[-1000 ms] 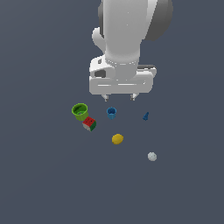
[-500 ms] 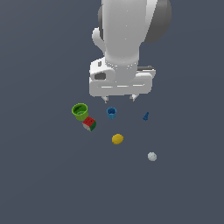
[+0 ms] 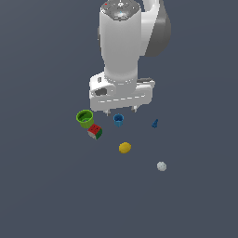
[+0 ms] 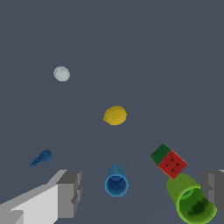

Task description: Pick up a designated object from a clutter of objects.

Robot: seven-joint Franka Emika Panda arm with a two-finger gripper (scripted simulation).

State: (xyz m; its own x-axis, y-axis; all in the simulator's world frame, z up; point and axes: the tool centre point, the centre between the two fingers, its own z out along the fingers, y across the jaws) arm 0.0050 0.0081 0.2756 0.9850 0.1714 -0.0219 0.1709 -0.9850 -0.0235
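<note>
- In the exterior view the arm's white body covers most of the gripper [image 3: 121, 110]; only two small fingertips [image 3: 107, 112] poke out beneath the hand.
- In the wrist view the two fingers [image 4: 70, 192] are cut off at the picture's edges, one grey pad on each side, but their tips can be seen.
- The jaws stand spread wide apart and hold nothing; the blue cup [image 4: 116, 183] and the green cup [image 4: 190, 202] lie in the span between them.
- The green cup is partly cut by the wrist picture's edge; it stands upright with its mouth open upward.
- The puzzle cube [image 3: 95, 131] is small, with a red face, a green face and a white face in the exterior view; the wrist view [image 4: 169, 160] shows only red and dark green, with faint dots on the red face.
- The cube rests on the dark floor [image 3: 46, 186], tilted corner-on, just beside the green cup [image 3: 85, 118], touching or nearly so; which one cannot be told.
- From the cube, the blue cup [image 3: 118, 120] is near, on the side away from the green cup.
- The yellow lump [image 3: 124, 148] lies apart from the cube, farther from the gripper.
- The blue cone [image 3: 155, 123] lies well apart from the cube, beyond the blue cup; its shape is too small to make out clearly.
- The whitish ball [image 3: 161, 166] is farthest from the cube, past the yellow lump.
</note>
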